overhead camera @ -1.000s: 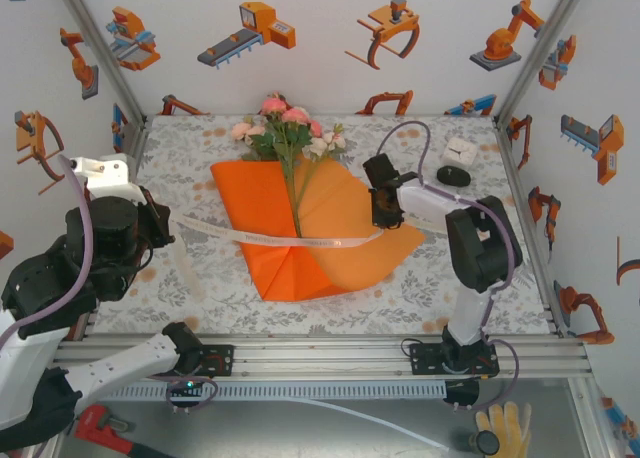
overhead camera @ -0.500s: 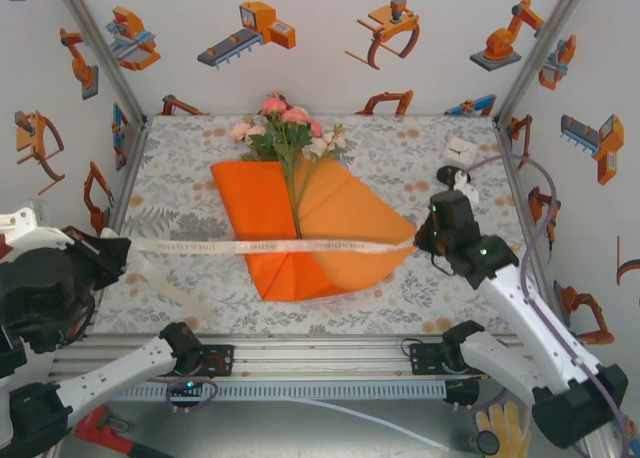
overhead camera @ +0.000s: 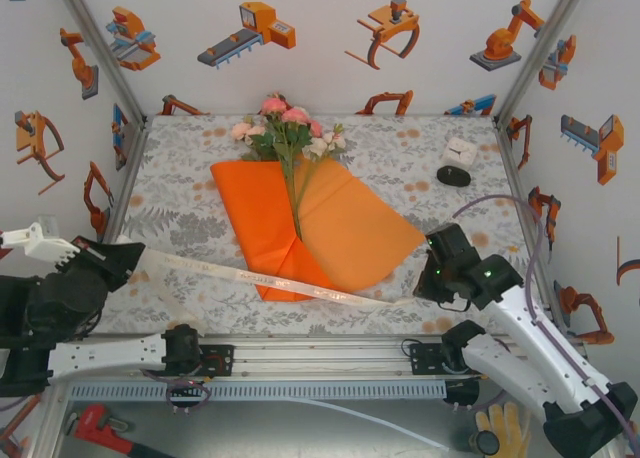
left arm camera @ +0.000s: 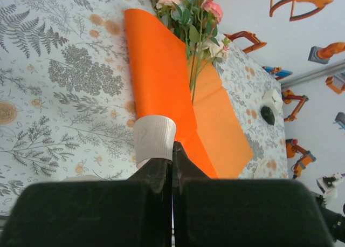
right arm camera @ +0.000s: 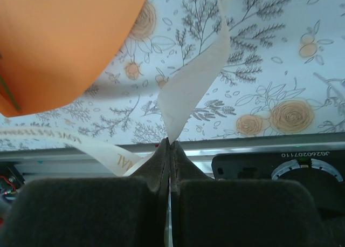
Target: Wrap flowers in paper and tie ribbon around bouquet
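The left gripper [overhead camera: 120,260], by the worktop's [overhead camera: 180,178] left edge, and the right gripper [overhead camera: 422,290], near its near-right corner, each pinch an end of the ribbon [overhead camera: 270,275]. It stretches left to right over the near tip of the paper [overhead camera: 350,228]. The flowers [overhead camera: 288,128] lie beyond it, stems running near-to-far with the blooms toward the far edge.

Holding the left gripper [overhead camera: 122,259] [left arm camera: 172,149] high at the worktop's near-left edge, jaws pinched tight on one end of the ribbon [overhead camera: 262,276]. Folding the right arm back from its base, with the right gripper [overhead camera: 420,288] [right arm camera: 169,144] low at near right, clamped on the other end. Pointing both wrists inward.
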